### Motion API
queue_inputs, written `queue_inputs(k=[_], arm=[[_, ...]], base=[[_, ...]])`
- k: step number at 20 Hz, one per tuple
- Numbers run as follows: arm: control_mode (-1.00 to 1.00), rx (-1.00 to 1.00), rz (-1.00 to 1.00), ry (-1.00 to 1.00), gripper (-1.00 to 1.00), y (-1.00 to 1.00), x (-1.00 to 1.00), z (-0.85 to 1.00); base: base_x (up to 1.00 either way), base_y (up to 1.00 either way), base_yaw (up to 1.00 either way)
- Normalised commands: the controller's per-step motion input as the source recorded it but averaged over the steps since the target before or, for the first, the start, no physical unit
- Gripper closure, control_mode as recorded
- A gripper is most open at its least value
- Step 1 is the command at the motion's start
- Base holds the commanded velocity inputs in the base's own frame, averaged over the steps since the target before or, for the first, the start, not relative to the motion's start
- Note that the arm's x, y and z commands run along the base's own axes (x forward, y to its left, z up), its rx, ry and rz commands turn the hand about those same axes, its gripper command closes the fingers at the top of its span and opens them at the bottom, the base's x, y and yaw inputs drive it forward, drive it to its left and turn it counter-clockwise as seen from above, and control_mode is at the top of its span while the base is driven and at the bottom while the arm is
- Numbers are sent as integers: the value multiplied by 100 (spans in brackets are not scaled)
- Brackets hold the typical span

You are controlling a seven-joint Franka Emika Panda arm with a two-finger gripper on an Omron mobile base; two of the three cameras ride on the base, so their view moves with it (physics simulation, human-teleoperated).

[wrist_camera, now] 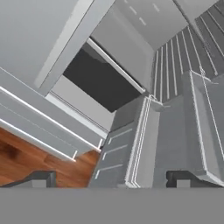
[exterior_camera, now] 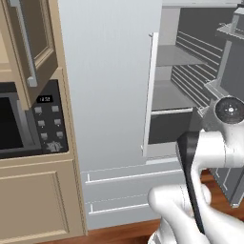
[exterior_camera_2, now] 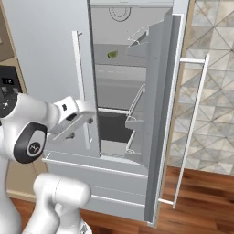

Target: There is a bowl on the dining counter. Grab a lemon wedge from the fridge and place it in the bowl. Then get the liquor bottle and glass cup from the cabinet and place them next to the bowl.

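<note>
White and smooth, the robot's arm (exterior_camera_2: pixel 32 132) is closest, with its hand (exterior_camera_2: pixel 75 119) low by the closed left door, fingers wide apart and holding nothing. To the right stands the grey fridge (exterior_camera_2: pixel 164 114), its right door open, with flat hard shelves inside. The small green lemon wedge (exterior_camera_2: pixel 112 54) sits on a high shelf, up and right of the hand.
</note>
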Motion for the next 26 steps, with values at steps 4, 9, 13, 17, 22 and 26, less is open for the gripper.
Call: queue_inputs(k=[4,9,13,17,22,26], arm=[[-100,35,16,-8,-100,51,16,5],[-100,20,-4,-20,-100,41,53,23],[-100,17,-11,-9,-100,61,62,25],[-100,28,0,-7,-100,51,55,17],[-100,31,0,-1,-100,0,57,2],[-100,13,-13,0,-100,0,58,0]], base=[[0,0,0],[0,0,0],[0,0,0],[0,0,0],[0,0,0],[0,0,0]])
